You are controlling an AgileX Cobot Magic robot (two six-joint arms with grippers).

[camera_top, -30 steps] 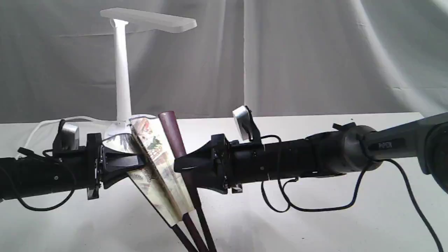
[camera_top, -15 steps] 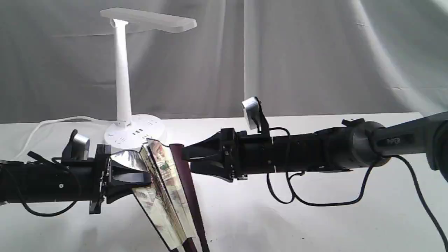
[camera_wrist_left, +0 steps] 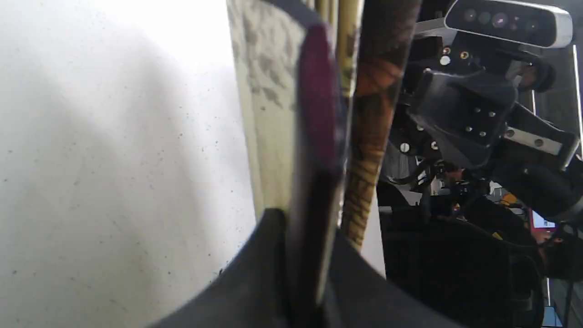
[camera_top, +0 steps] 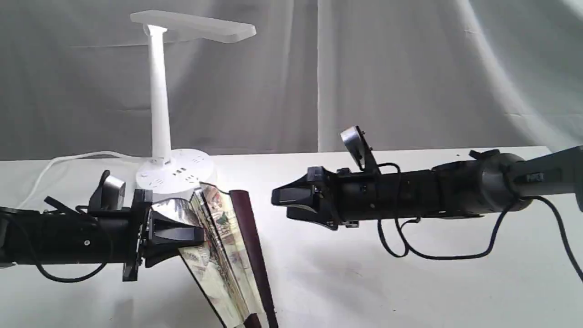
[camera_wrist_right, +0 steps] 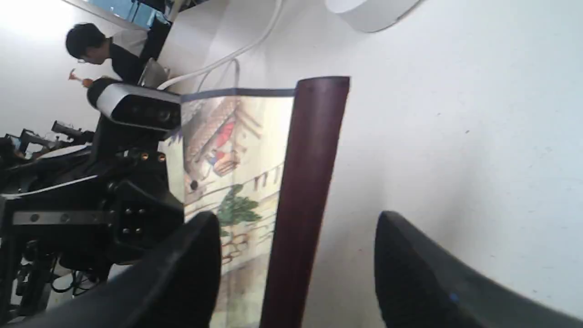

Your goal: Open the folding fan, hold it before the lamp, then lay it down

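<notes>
The folding fan (camera_top: 218,248) stands tilted and only partly spread, its cream pleats bunched together, low over the table in front of the lamp's base. My left gripper (camera_top: 193,234) is shut on the fan's left guard (camera_wrist_left: 314,136). The fan's other maroon guard (camera_top: 248,228) stands free on the right side. My right gripper (camera_top: 278,200) hangs open a little to the right of that guard (camera_wrist_right: 309,182), touching nothing. The white lamp (camera_top: 159,100) stands behind at the left, its round base (camera_top: 175,175) just behind the fan.
The lamp's white cord (camera_top: 59,161) runs off to the left along the back of the white table (camera_top: 410,291). A grey curtain (camera_top: 410,73) closes off the rear. A person (camera_wrist_right: 104,45) shows far off in the right wrist view.
My right gripper has moved away from the fan's right guard and drawn back to the right. The left gripper has sunk lower with the fan still in it.
</notes>
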